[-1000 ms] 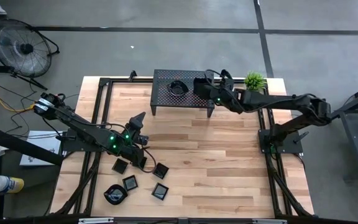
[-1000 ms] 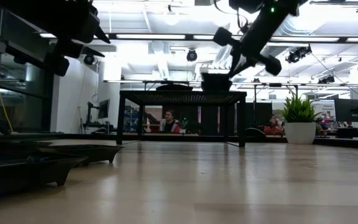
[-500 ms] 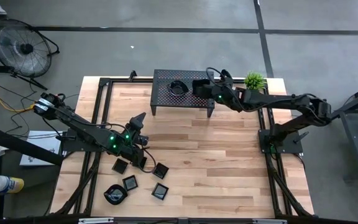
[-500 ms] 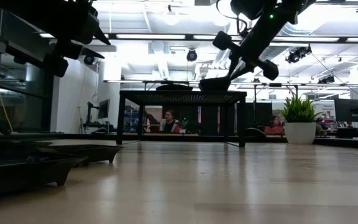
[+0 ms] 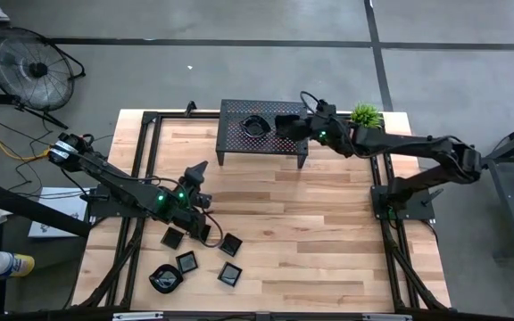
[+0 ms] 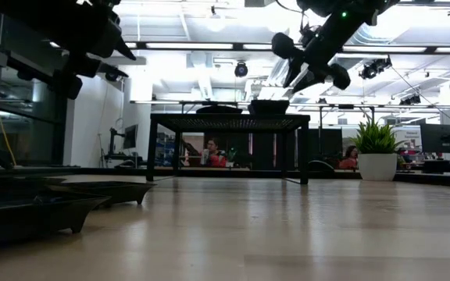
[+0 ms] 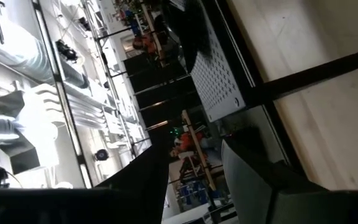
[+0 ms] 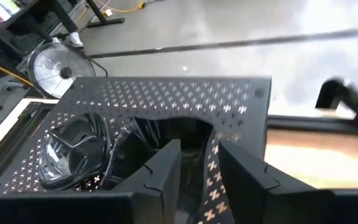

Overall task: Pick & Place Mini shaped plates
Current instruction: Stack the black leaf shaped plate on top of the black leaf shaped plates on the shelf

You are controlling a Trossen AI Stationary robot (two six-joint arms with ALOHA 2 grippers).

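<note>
A black perforated rack (image 5: 239, 138) stands at the table's far edge. On it lie two mini shaped plates: a roundish one (image 5: 255, 125) and a wavy-edged one (image 8: 166, 134) to its right, flat on its underside. My right gripper (image 8: 197, 165) hovers open just above that second plate's right edge, slanting down from the right. Several more black plates (image 5: 187, 262) lie on the wood at the near left. My left gripper (image 5: 196, 174) hangs above them, pointing toward the rack, open with nothing between its fingers (image 7: 148, 180).
A potted plant (image 5: 365, 116) stands at the far right corner, close behind my right arm. A fan (image 5: 29, 67) sits on the floor beyond the table's left. Bare wood (image 5: 328, 241) stretches over the middle and the near right.
My right gripper has rolled about its own axis and opened, letting go of the wavy-edged plate. The plate was tipped in the fingers half a second ago and now lies level on the rack top.
</note>
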